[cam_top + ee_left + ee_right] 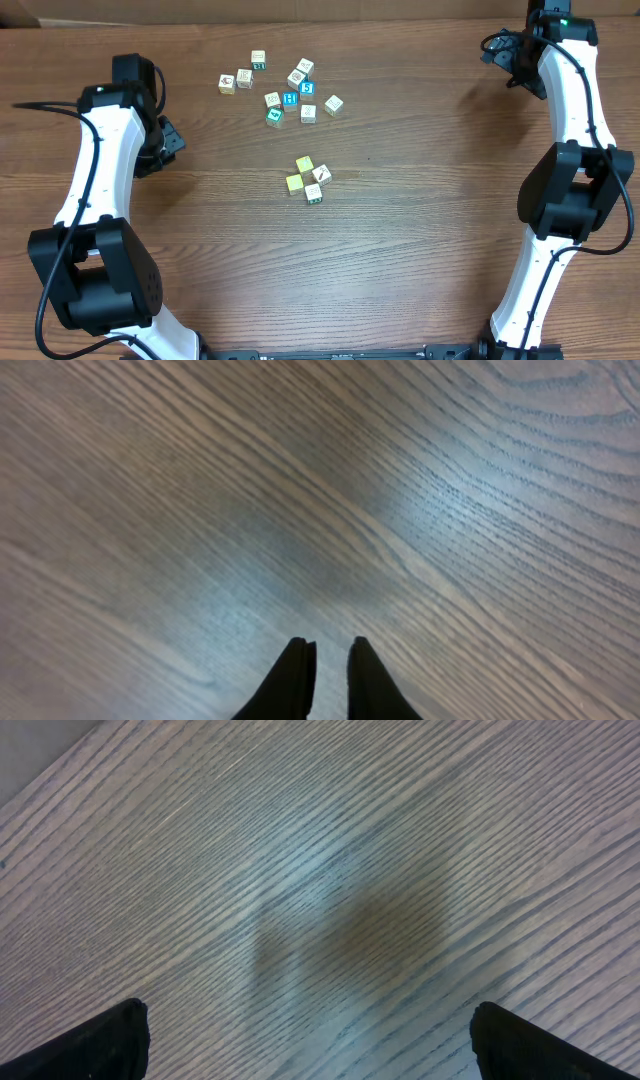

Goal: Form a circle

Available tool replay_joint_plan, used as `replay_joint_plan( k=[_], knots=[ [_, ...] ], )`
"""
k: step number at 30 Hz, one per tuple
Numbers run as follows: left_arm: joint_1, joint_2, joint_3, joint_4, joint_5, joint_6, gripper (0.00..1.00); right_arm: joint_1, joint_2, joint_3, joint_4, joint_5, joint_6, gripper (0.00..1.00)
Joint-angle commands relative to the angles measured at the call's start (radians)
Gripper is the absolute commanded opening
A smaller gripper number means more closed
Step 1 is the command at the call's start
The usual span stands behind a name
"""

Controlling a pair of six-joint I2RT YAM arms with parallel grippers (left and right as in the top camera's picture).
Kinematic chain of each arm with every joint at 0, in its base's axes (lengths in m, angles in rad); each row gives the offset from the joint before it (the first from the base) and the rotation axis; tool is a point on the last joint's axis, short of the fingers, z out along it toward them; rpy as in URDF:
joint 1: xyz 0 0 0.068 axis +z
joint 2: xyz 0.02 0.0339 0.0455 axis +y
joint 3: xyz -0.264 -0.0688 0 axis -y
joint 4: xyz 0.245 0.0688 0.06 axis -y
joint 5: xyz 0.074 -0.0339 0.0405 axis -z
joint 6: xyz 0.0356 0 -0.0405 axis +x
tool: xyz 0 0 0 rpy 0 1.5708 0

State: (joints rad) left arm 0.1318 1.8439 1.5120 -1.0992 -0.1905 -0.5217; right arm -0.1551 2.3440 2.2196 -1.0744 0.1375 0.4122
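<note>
only the overhead view shows the circle point(308, 180), four cubes bunched on the counter point(420, 230). wrist views show just wood grain: left claw point(331, 658) clenched empty, right claw point(310, 1012) released wide.

The desk point(400, 250) is brown wood, strongly grained, with a dull sheen; the left tool point(330, 645) looks matt black.

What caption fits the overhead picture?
Four alphabet cubes huddle on the wooden table, apart from a bigger scattered bunch.
</note>
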Motion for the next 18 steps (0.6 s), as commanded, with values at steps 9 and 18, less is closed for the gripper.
replay_joint_plan(
  k=[9, 18],
  knots=[
    [-0.001, -0.024, -0.094, 0.072, 0.004, 0.005, 0.99, 0.002, -0.025, 0.013, 0.003, 0.008, 0.000, 1.00],
    [-0.001, -0.024, -0.094, 0.073, 0.004, 0.005, 1.00, 0.002, -0.025, 0.013, 0.003, 0.008, 0.000, 1.00]
  ],
)
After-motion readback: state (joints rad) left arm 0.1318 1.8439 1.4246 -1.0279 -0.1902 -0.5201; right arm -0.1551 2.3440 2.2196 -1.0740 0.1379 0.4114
